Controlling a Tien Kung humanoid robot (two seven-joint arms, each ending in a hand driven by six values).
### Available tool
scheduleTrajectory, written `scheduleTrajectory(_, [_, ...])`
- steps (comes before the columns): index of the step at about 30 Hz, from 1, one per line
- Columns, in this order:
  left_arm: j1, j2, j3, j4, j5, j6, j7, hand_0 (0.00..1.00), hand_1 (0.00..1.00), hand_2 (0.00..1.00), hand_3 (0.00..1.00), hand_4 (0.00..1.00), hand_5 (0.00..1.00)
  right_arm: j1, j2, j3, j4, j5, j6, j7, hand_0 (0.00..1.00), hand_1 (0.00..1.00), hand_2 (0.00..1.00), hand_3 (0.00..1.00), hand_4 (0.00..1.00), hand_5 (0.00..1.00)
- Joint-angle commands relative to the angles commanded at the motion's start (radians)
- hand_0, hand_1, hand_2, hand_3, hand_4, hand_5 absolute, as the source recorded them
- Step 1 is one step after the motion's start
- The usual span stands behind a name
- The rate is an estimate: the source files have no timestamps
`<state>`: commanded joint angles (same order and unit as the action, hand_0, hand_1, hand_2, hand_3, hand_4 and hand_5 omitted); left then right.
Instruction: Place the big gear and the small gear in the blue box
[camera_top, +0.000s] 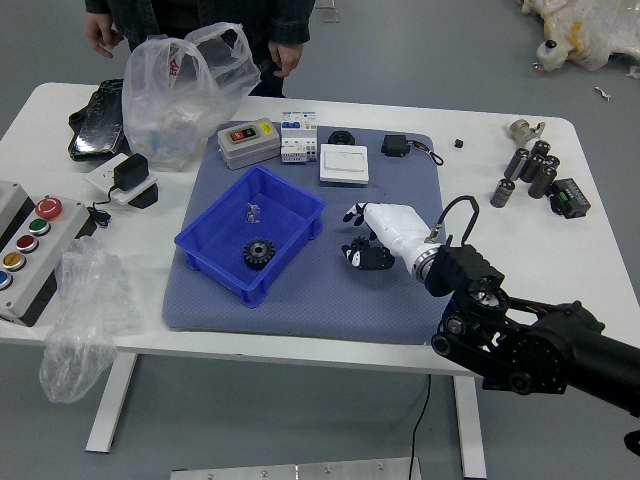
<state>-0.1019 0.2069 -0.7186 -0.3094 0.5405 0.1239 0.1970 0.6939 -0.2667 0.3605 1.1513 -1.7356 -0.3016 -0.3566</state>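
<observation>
**Small gear at the right hand's box-facing edge, blue box beyond**

Head view. The small gear (360, 243) lies to the right of the blue box (291, 247), over the mat (320, 310), at the leading edge of the right hand (398, 228). The hand points towards the box, so the likely transfer runs leftward over the near wall. The gear appears round, offering no evident long axis. The big gear (258, 254) rests inside the box, nearer its front end; the small one presumably remains to be placed. The right arm (520, 345) alone serves the task; the left arm is out of view. Beyond the box, a person stands with one hand (100, 35) and the other hand (286, 57) hanging down.

Obscured: the small gear is partly covered by the hand; whether the hand is wide, narrow or gripping it cannot be told, nor whether the gear touches the mat.
</observation>
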Motion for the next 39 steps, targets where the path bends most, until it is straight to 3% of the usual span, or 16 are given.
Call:
scheduleTrajectory(14, [-0.003,0.000,0.004,0.000,-0.005,0.000,-0.004,0.610,0.564,0.555,0.651,0.728,0.381,0.005,-0.006,-0.025,-0.006,0.013,0.028,-0.020,0.324,0.503,0.707,0.716,0.606,0.342])
scheduleTrajectory(15, [-0.003,0.000,0.004,0.000,-0.005,0.000,-0.004,0.610,0.562,0.555,0.651,0.728,0.382,0.005,-0.006,-0.027,-0.007,0.014,0.029,-0.020,0.325,0.495,0.704,0.710,0.467,0.278])
scheduleTrajectory(20, [-0.003,0.000,0.004,0.001,-0.006,0.001,-0.008,0.610,0.562,0.555,0.651,0.728,0.382,0.006,-0.008,-0.033,-0.008,0.016,0.028,-0.024,0.325,0.495,0.704,0.710,0.467,0.278])
scheduleTrajectory(21, [-0.004,0.000,0.004,0.001,-0.006,0.001,-0.009,0.610,0.562,0.554,0.652,0.729,0.384,0.007,-0.008,-0.035,-0.008,0.016,0.025,-0.024,0.318,0.474,0.586,0.689,0.293,0.278])
scheduleTrajectory(26, [-0.004,0.000,0.003,0.001,-0.006,0.002,-0.010,0.610,0.562,0.554,0.652,0.729,0.384,0.008,-0.006,-0.038,-0.007,0.009,0.006,-0.028,0.318,0.474,0.586,0.689,0.293,0.278])
scheduleTrajectory(27, [-0.004,0.000,0.004,0.001,-0.006,0.002,-0.010,0.610,0.563,0.556,0.653,0.726,0.379,0.008,-0.006,-0.040,-0.007,0.006,0.006,-0.031,0.308,0.453,0.434,0.618,0.241,0.113])
scheduleTrajectory(32, [-0.004,0.000,0.008,0.001,-0.011,0.002,-0.015,0.610,0.563,0.556,0.653,0.726,0.379,0.007,-0.006,-0.053,-0.008,-0.004,0.025,-0.045,0.308,0.453,0.434,0.618,0.241,0.113])
scheduleTrajectory(33, [-0.004,0.000,0.008,0.001,-0.011,0.002,-0.015,0.610,0.562,0.555,0.653,0.726,0.381,0.007,-0.006,-0.055,-0.008,-0.005,0.027,-0.046,0.311,0.456,0.392,0.600,0.255,0.056])
scheduleTrajectory(39, [-0.004,-0.001,0.007,0.001,-0.010,0.002,-0.015,0.610,0.561,0.554,0.654,0.726,0.381,0.010,-0.007,-0.037,-0.007,-0.014,0.022,-0.043,0.315,0.466,0.388,0.619,0.268,0.040])
